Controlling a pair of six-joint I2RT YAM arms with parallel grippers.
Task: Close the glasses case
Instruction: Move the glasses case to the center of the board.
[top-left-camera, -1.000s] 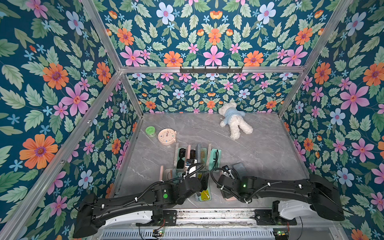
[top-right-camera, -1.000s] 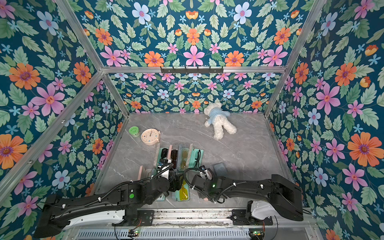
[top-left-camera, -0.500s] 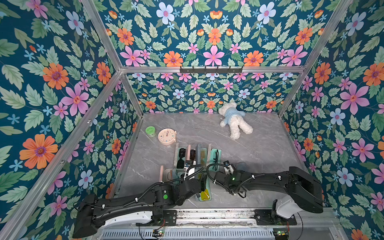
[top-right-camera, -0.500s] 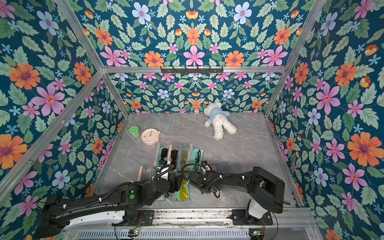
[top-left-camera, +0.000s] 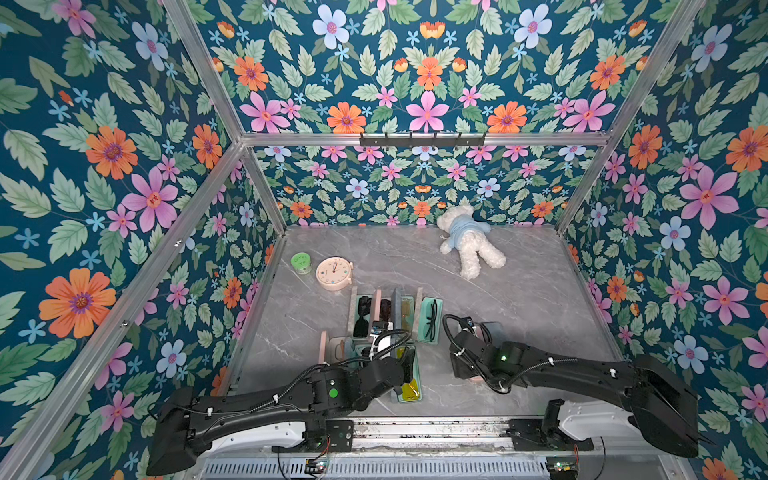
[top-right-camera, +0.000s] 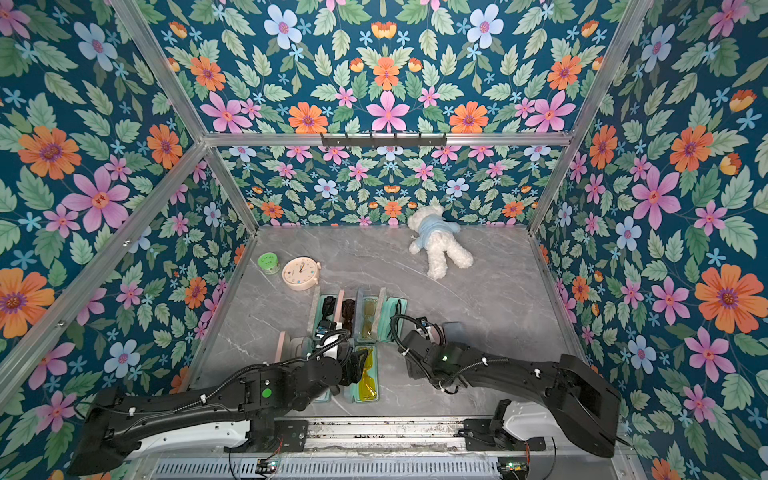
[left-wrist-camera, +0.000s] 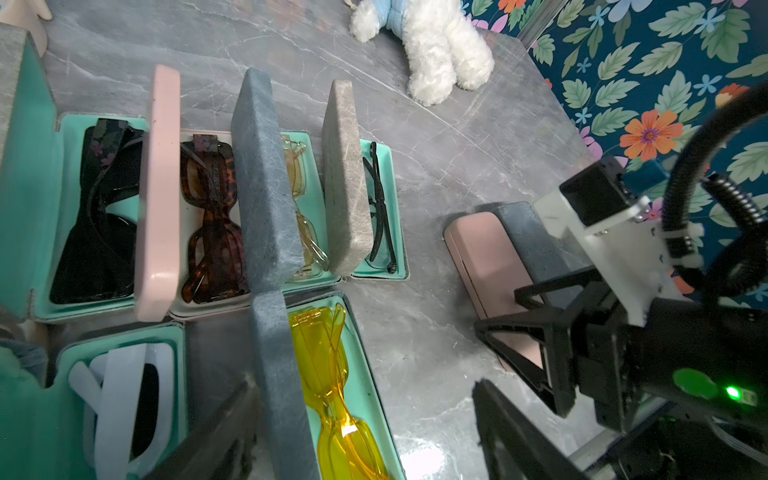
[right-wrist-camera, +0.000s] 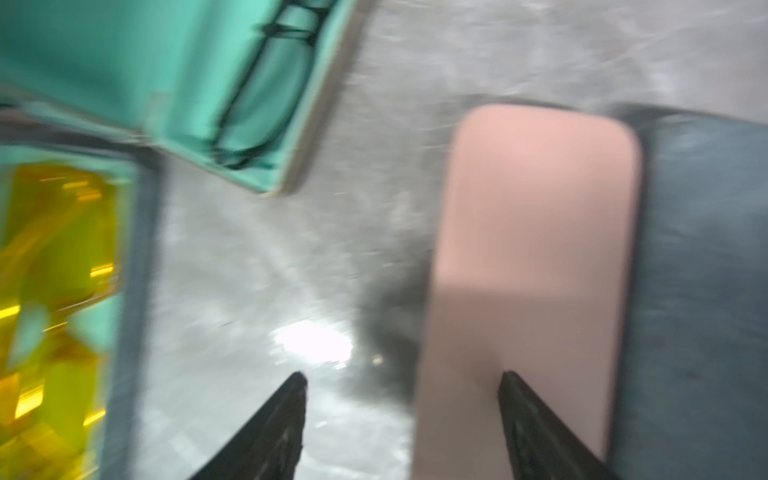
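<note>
The glasses case (left-wrist-camera: 370, 332) holding yellow glasses (left-wrist-camera: 332, 374) lay open near the front edge of the desk (top-left-camera: 519, 299), in the front row of a cluster of open cases. Its blue-grey lid (left-wrist-camera: 278, 374) stood upright along one long side. The left claw (left-wrist-camera: 363, 380) hung over this case with its jaws spread wide and nothing gripped. One finger was just beside the outer face of the lid and the other was out past the case's far edge, above bare desk. Whether the near finger touched the lid could not be told.

The right claw (right-wrist-camera: 402, 375) was also released. It hovered with one fingertip above a closed pink case (right-wrist-camera: 532, 249) and the other above the desk beside it. A closed blue-grey case (right-wrist-camera: 698, 291) lay against the pink one.

Behind the yellow pair, four more open cases stood side by side. A teddy bear (top-left-camera: 469, 245) lay near the back wall, and a pink clock (top-left-camera: 333, 272) and a green jar (top-left-camera: 301, 262) sat towards the left.
</note>
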